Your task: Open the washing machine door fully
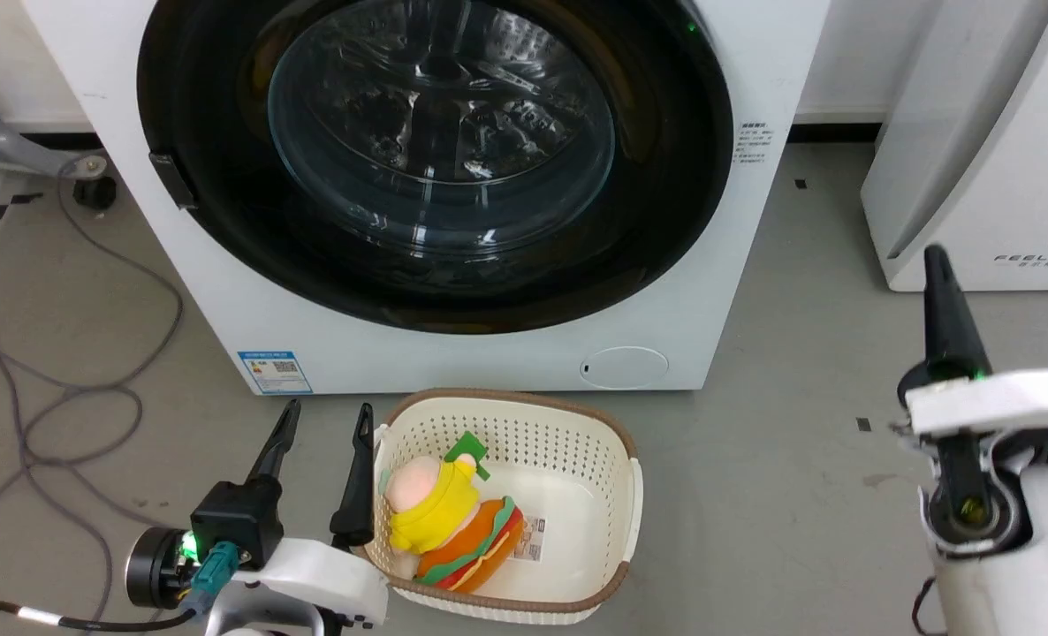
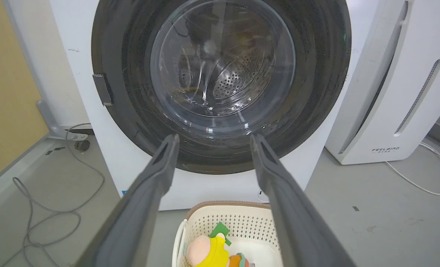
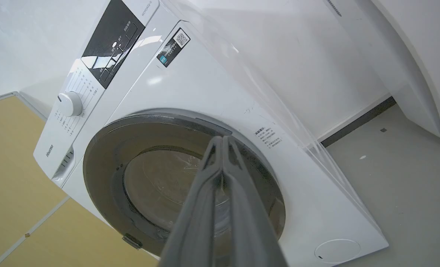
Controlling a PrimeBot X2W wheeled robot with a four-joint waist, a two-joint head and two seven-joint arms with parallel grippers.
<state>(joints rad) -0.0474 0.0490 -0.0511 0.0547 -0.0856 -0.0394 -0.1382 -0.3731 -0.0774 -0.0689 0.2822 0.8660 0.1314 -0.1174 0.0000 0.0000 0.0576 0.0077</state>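
Work is just starting: the round glossy black washing machine door [image 1: 440,150] sits closed. Left tool [image 1: 329,408] is spread apart, right tool [image 1: 936,256] pinched together, empty. Next, probably: hook the door's edge and pull.

I note: big white washing machine [image 1: 489,358] | round glossy black door [image 1: 670,221] | cream perforated plastic basket [image 1: 568,435], brown rim | my left gripper [image 2: 213,138] dark grey

The left end effector [image 1: 330,411] sits at the lower left of the head view, fingers [image 1: 278,446] spread apart and pointing up-frame above its white wrist [image 1: 312,574]. The right end effector [image 1: 937,265] stands at the right edge, fingers pressed together, above a pale forearm [image 1: 1010,583].
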